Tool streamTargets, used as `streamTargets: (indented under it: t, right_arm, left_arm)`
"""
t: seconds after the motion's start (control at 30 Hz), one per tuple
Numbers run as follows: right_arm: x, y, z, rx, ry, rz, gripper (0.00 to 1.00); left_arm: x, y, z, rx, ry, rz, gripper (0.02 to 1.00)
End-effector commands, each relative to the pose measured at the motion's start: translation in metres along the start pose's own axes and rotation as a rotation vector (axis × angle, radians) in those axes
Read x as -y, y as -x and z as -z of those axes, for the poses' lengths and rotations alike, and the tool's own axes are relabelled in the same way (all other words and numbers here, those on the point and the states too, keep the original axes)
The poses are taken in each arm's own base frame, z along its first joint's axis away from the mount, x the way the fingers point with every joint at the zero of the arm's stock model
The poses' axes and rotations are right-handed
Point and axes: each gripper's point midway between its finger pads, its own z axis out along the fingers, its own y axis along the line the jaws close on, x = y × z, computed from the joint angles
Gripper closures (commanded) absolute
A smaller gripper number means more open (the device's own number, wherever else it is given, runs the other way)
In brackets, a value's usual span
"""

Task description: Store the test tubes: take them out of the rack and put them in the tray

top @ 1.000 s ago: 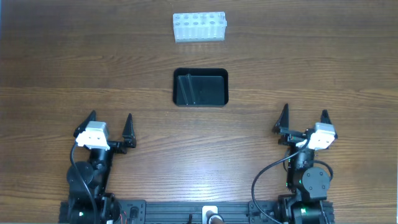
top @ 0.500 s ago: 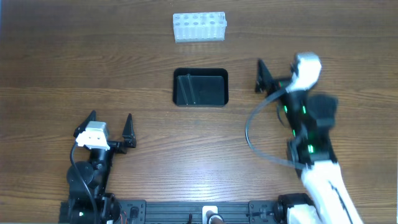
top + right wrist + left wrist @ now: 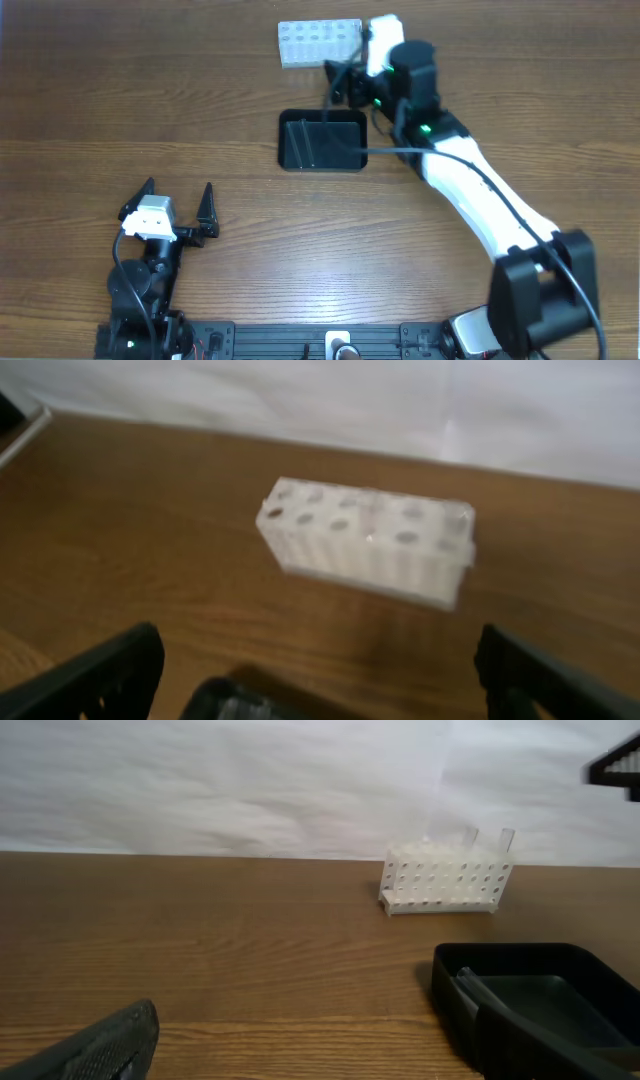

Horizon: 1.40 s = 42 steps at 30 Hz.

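Observation:
The white test tube rack (image 3: 318, 43) stands at the far side of the table, and two clear tubes (image 3: 470, 836) stick up from one end of it. The black tray (image 3: 322, 140) lies in front of it with a clear tube (image 3: 303, 140) inside. My right gripper (image 3: 350, 85) hangs open just above the gap between tray and rack, facing the rack (image 3: 365, 540); its fingers (image 3: 100, 670) stand wide apart with nothing between them. My left gripper (image 3: 178, 205) rests open near its base, far from the tray (image 3: 540, 1005).
Bare wooden table surrounds the rack and tray. A white backdrop (image 3: 250, 780) rises behind the table's far edge. The right arm (image 3: 470, 195) stretches diagonally across the right half of the table.
The right arm has swung from its rest pose near the base up and leftward across the table to the rack. The left arm has stayed where it was.

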Motion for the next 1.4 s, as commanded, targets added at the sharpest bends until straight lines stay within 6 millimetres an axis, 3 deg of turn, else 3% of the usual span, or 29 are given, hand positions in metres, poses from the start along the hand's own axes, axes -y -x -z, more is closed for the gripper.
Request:
streamTargets:
  t: [0.03,0.27,0.47,1.17,1.4]
  right_arm:
    - [-0.005,0.012,-0.027,-0.022,-0.08,-0.019,0.009]
    - [0.001,0.007,-0.074,-0.138,-0.163,-0.037,0.009]
    - [0.004,0.014,-0.101,-0.123,-0.198,-0.038,0.009]
    - [0.001,0.01,-0.137,-0.064,-0.258,-0.049,0.009]
    - [0.007,-0.001,-0.153,-0.045,-0.287,-0.045,0.007]
  left_arm:
    - [0.0,-0.002,0.0,-0.002,-0.002,-0.007,0.018]
    - [0.0,-0.002,0.0,-0.002,-0.002,-0.007,0.018]
    - [0.0,-0.002,0.0,-0.002,-0.002,-0.007,0.018]
    - [0.0,-0.002,0.0,-0.002,-0.002,-0.007,0.018]
    - [0.0,-0.002,0.0,-0.002,-0.002,-0.007,0.018]
